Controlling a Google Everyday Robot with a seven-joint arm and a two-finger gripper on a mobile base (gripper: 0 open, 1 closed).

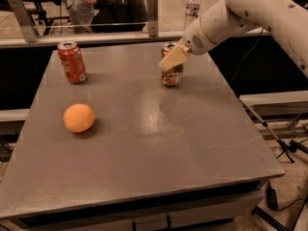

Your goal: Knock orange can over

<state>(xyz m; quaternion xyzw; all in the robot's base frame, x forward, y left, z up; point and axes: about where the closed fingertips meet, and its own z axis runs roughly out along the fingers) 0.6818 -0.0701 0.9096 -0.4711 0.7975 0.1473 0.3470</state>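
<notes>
The orange can (172, 75) stands upright at the far right of the grey table (144, 143). It is coppery brown with pale markings and a silver rim. My gripper (170, 60) comes in from the upper right on the white arm (250, 8). Its cream tip lies across the can's upper half, hiding that part. I cannot tell whether it touches the can.
A red can (72, 61) stands upright at the far left of the table. A round orange fruit (79, 118) lies at the left middle. A water bottle (192, 6) stands behind the table past a rail. Cables and a stand lie on the floor at right.
</notes>
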